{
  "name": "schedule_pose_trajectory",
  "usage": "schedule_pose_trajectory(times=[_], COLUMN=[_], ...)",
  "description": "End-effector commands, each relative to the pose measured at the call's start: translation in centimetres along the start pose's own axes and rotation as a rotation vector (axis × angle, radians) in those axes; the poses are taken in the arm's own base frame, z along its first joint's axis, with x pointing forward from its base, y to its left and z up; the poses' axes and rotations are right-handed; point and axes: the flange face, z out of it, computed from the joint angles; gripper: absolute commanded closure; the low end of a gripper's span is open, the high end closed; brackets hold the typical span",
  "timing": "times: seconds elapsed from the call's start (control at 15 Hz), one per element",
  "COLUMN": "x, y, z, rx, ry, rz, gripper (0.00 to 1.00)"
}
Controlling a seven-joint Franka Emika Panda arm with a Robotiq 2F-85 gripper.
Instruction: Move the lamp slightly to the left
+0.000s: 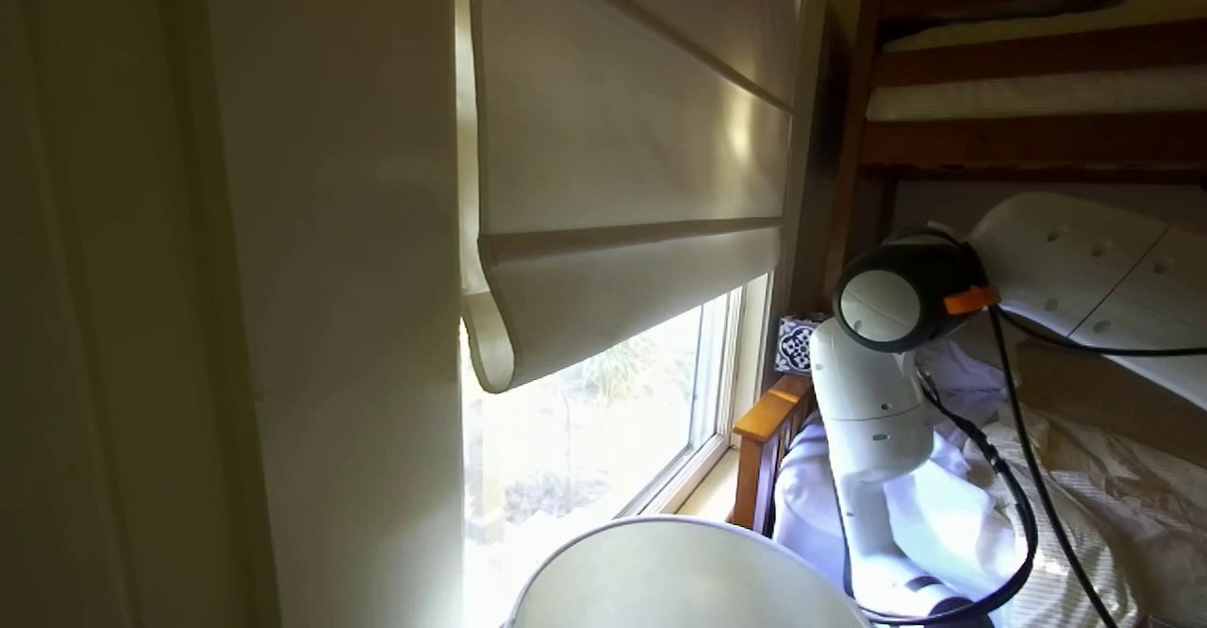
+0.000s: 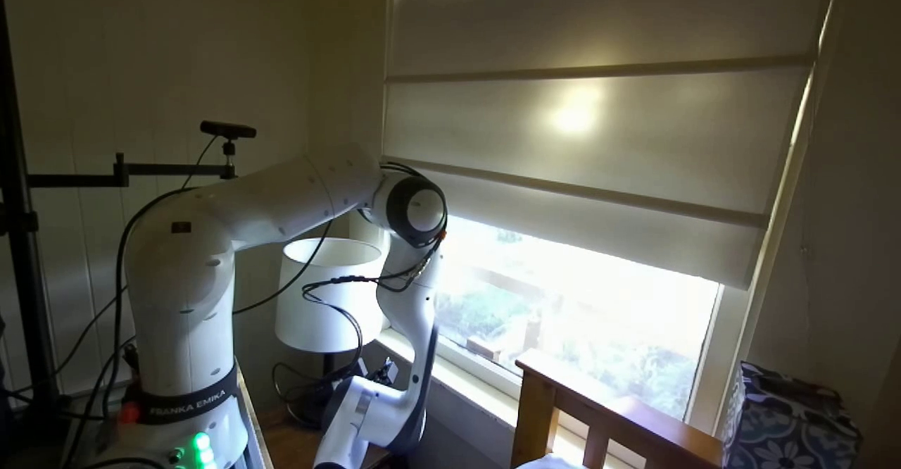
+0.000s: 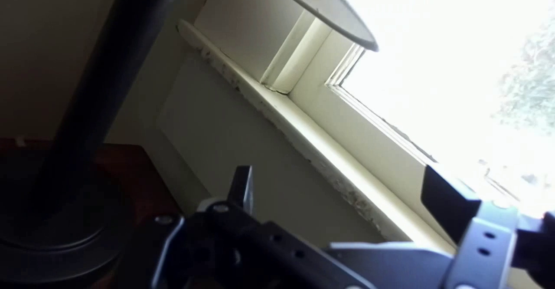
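The lamp has a cream-white round shade, whose top shows at the bottom of an exterior view. The whole lamp stands behind the arm in an exterior view, its dark stem partly hidden by cables. In the wrist view the lamp's black stem and round base are at the left, and its shade rim crosses the top. My gripper is open with nothing between its fingers. It is beside the stem, which lies outside the left finger. The gripper also shows small below the shade.
The lamp base rests on a reddish-brown wooden surface. A window sill runs close by the gripper. A blind hangs over the window. A wooden bed rail and a patterned box are at the right. Loose cables hang along the arm.
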Motion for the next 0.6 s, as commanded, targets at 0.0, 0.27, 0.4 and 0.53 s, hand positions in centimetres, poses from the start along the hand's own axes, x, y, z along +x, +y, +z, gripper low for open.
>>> schedule_pose_trajectory(times=[0.0, 0.27, 0.4, 0.53], x=[-0.07, -0.03, -0.05, 0.07], y=[-0.21, -0.12, -0.08, -0.31], z=[-0.2, -0.18, -0.14, -0.76], rx=[0.001, -0.004, -0.006, 0.005], ry=[0.002, 0.001, 0.0, 0.007], rz=[-0.003, -0.004, -0.004, -0.026], gripper=[0.0, 0.0, 0.0, 0.0])
